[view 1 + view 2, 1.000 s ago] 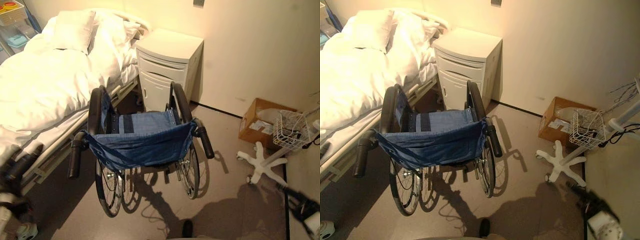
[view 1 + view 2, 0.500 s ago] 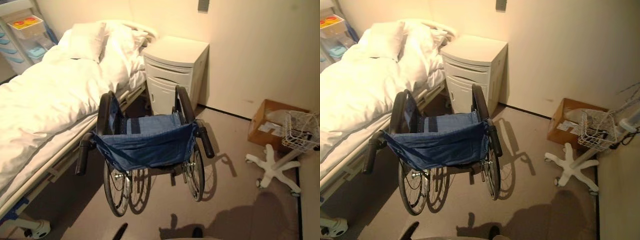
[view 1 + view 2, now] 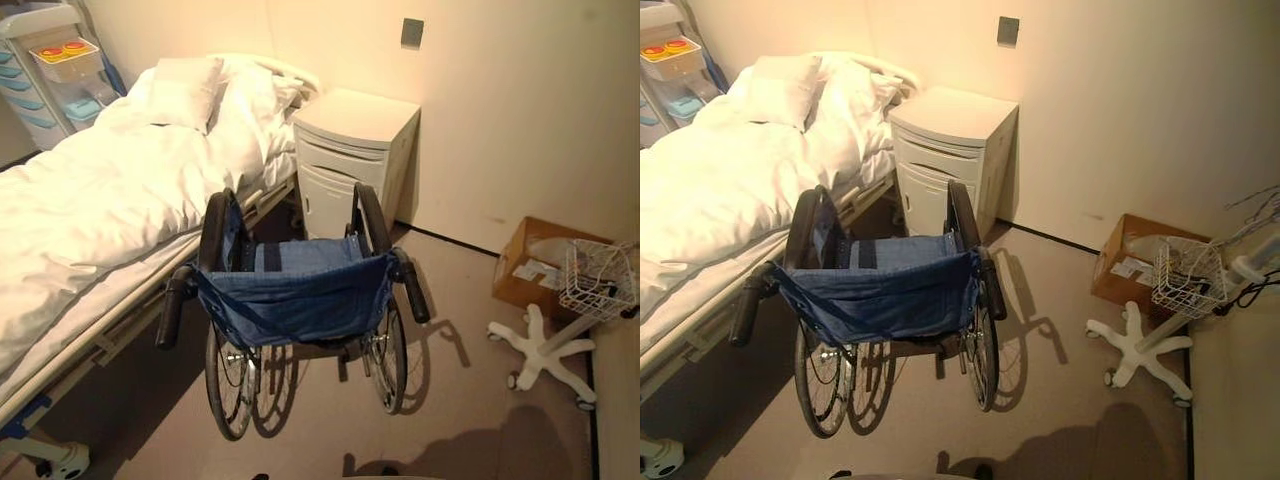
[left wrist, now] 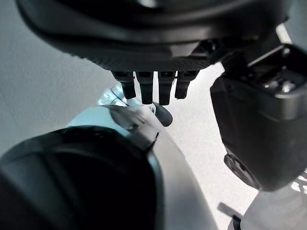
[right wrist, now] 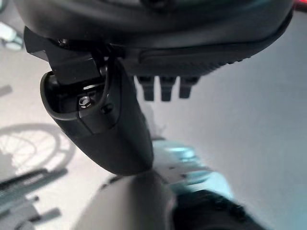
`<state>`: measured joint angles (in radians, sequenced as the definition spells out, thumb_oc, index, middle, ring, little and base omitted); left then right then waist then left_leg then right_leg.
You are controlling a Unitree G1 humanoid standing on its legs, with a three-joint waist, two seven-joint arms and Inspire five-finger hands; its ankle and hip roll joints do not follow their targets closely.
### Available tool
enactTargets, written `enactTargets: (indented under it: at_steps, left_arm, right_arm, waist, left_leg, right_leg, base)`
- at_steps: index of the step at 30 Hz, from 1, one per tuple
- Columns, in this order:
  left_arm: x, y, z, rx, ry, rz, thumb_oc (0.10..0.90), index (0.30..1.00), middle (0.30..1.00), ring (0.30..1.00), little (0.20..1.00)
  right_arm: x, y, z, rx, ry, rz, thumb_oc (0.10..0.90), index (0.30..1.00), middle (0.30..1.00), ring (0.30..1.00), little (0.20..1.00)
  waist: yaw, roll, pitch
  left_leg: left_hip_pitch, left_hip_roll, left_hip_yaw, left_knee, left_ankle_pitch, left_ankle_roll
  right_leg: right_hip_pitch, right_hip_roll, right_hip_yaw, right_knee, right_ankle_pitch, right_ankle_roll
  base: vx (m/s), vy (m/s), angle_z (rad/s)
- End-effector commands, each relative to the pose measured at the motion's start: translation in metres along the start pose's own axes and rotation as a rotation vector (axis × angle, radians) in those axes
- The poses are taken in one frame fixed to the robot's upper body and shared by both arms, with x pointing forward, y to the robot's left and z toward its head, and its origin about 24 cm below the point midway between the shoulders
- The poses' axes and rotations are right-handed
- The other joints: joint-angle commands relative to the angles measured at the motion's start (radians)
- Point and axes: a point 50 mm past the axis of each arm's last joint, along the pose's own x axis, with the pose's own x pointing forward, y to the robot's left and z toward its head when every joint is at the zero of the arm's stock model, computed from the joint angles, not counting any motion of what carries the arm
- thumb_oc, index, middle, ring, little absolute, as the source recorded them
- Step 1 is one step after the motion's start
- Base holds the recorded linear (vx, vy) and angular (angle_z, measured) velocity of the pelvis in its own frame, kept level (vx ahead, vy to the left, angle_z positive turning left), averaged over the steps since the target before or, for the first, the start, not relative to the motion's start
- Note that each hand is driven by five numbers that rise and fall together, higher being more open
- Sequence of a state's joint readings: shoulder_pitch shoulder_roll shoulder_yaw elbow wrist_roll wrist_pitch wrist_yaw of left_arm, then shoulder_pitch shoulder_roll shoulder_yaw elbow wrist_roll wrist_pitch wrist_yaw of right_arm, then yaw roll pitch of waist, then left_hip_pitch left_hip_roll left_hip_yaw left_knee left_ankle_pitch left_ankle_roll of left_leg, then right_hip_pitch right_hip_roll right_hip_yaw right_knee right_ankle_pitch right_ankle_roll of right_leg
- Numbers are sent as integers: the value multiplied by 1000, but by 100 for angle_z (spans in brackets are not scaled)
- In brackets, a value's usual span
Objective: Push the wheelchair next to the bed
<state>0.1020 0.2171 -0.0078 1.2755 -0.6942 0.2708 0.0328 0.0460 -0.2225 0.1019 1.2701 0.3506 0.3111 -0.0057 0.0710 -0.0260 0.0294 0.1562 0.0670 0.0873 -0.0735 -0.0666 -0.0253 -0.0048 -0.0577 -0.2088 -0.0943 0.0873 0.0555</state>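
Floor (image 3: 450, 400): pale, smooth. Wheelchair (image 3: 290, 300) stands on it, blue sling seat, wheels down, just beside bed (image 3: 90, 220). Bed at left, on castor (image 3: 62, 460); carries white duvet (image 3: 110, 190) and pillow (image 3: 185, 90) at head end. White bedside cabinet (image 3: 352, 155) on floor against wall, between bed head and corner. Cardboard box (image 3: 530, 270) on floor at right wall. White star-base stand (image 3: 545, 350) with wire basket (image 3: 595, 280) just beside box.

I see a cream wall (image 3: 520, 90) with a grey switch plate (image 3: 412, 32); a white bedside cabinet (image 3: 352, 150) against it; a cardboard box (image 3: 535, 265) on the beige floor (image 3: 460, 410).
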Motion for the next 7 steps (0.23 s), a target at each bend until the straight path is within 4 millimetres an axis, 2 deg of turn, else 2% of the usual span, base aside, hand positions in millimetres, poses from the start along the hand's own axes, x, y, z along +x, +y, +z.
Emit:
enactTargets:
  at_steps: [1,7]
  left_arm:
    - [1,-17,-5,88,44,-12,800,900,900,900,900]
    - [2,-23,-5,103,29,-12,800,900,900,900,900]
  right_arm:
    - [0,14,2,-89,18,73,800,900,900,900,900]
    - [1,19,0,-94,13,76,800,900,900,900,900]
  waist:
    - [-6,11,4]
    - [-12,20,1]
  left_leg:
    - [-90,-42,-48,-14,88,-15]
    - [-87,-46,-46,-14,83,-10]
  right_leg:
    - [82,-48,-23,7,-14,76]
    - [83,-49,-18,7,-16,75]
  base:
    - [0,0,0]
    - [0,0,0]
